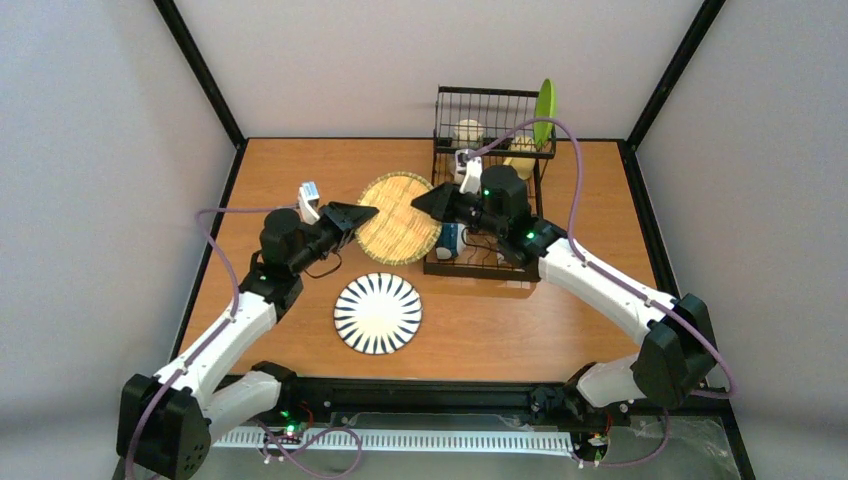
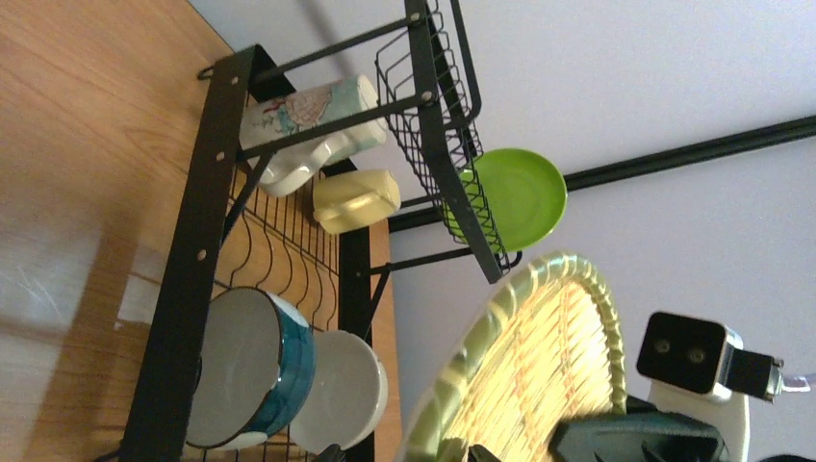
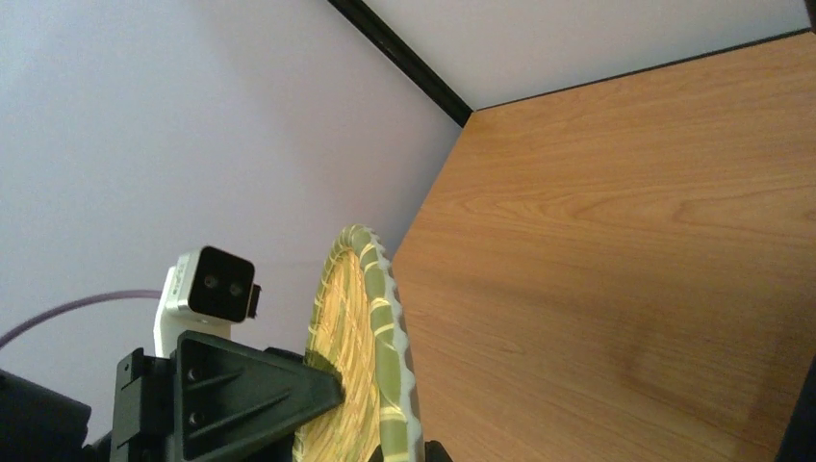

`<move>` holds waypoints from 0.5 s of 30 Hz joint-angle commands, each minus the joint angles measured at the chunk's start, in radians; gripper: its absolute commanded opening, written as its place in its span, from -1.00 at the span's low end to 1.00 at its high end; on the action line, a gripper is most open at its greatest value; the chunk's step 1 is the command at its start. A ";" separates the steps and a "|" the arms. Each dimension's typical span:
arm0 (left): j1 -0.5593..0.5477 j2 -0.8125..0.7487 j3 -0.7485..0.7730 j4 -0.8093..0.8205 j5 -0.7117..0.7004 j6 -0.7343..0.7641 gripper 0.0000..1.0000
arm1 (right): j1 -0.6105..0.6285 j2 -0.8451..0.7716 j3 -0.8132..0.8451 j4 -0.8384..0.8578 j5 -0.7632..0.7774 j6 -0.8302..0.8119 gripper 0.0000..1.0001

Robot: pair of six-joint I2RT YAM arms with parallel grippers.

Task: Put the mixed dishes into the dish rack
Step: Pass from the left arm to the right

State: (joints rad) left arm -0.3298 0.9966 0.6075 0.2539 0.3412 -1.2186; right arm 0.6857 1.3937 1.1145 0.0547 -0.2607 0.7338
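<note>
A round woven bamboo plate (image 1: pixel 398 218) with a green rim (image 2: pixel 500 318) hangs tilted above the table between both arms. My right gripper (image 1: pixel 420 203) is shut on its right edge, the rim pinched between the jaws (image 3: pixel 407 454). My left gripper (image 1: pixel 368 212) stands open at the opposite edge, its jaws apart on either side of the rim (image 2: pixel 404 452). The black wire dish rack (image 1: pixel 490 110) stands at the back right. It holds a lime-green plate (image 1: pixel 543 112), a teal-banded bowl (image 2: pixel 260 361), a white bowl (image 2: pixel 342 385) and cream mugs (image 2: pixel 356 200).
A white plate with black radial stripes (image 1: pixel 377 313) lies flat on the wooden table (image 1: pixel 300 170) in front of the left arm. Black frame posts and pale walls bound the table on three sides. The right arm reaches across the rack's front edge.
</note>
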 commanded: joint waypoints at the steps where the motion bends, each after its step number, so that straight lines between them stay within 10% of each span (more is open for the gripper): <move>1: -0.005 -0.019 0.096 -0.042 -0.069 0.072 0.50 | 0.012 -0.027 0.041 -0.053 -0.029 -0.060 -0.96; 15: -0.005 -0.094 0.168 -0.159 -0.156 0.138 0.69 | -0.030 -0.062 0.154 -0.180 0.047 -0.146 -0.96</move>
State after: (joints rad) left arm -0.3302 0.9363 0.7189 0.1463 0.2382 -1.1271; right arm 0.6758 1.3563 1.2156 -0.0799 -0.2443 0.6323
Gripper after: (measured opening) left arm 0.842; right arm 0.101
